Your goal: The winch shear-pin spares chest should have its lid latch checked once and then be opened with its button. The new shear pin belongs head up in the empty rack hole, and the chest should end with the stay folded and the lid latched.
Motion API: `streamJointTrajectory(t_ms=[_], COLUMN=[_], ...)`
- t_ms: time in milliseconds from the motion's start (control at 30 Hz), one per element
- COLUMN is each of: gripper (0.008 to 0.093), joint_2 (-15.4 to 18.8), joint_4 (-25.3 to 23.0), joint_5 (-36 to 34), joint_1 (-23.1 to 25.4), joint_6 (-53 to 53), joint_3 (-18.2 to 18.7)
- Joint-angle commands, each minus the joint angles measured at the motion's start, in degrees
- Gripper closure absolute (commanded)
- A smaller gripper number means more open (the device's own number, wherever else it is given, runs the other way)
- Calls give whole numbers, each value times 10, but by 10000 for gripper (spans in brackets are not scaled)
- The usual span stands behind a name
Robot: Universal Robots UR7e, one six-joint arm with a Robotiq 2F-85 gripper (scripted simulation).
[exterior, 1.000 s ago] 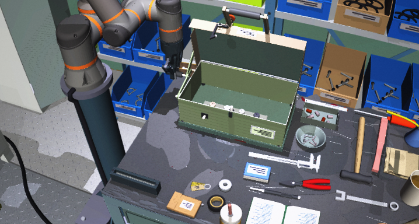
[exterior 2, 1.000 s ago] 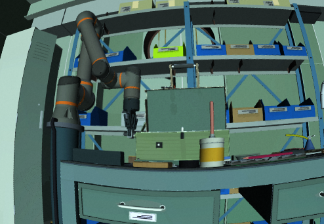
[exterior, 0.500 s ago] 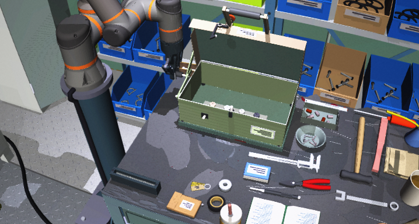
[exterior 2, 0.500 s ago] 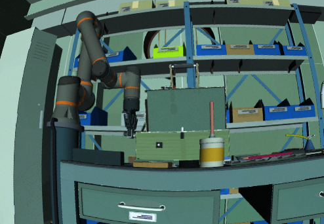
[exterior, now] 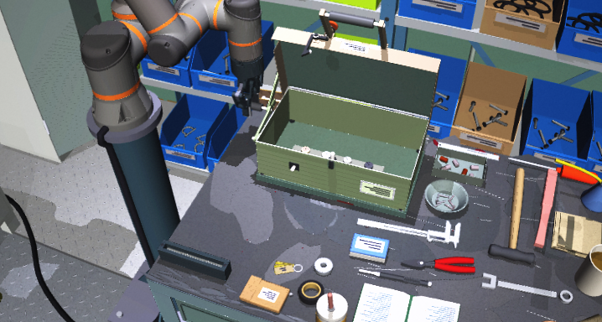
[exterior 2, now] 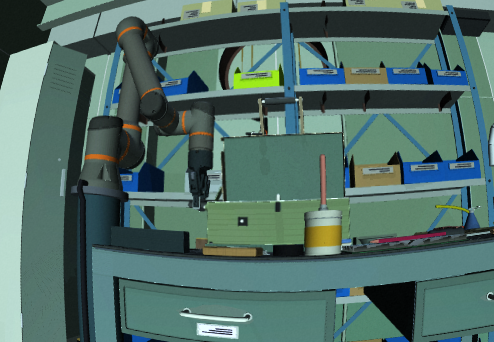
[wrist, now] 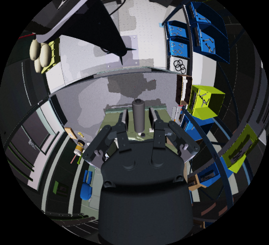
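Observation:
The lid (exterior: 358, 74) of the green chest (exterior: 336, 151) stands upright behind the open box, with its handle (exterior: 351, 19) on top. My gripper (exterior: 251, 105) is at the chest's left end, by the lid stay, and its fingers are open and hold nothing. In the wrist camera a grey cylindrical knob (wrist: 138, 116) stands between the open fingers (wrist: 138, 119). Inside the chest a rack (exterior: 336, 157) carries several pin heads. A long reddish stick (exterior: 331, 301) stands upright in a yellow-banded pot (exterior 2: 323, 232) at the bench's front edge.
Shelves with blue, brown and lime bins stand behind the bench. To the chest's right lie a small parts tray (exterior: 459, 166) and a metal bowl (exterior: 446, 196). Calipers (exterior: 410, 229), pliers (exterior: 442, 264), a hammer (exterior: 514, 219), tape rolls and an open book lie in front.

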Motion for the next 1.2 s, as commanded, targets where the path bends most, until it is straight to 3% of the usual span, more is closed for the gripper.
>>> streamJointTrajectory(t_ms=[0, 300, 833, 1167], gripper=[534, 534, 534, 534], joint_2=[0, -10, -110, -130], joint_4=[0, 12, 145, 175], joint_5=[0, 0, 0, 0], joint_1=[0, 0, 0, 0], joint_6=[0, 0, 0, 0], joint_3=[0, -2, -35, -44])
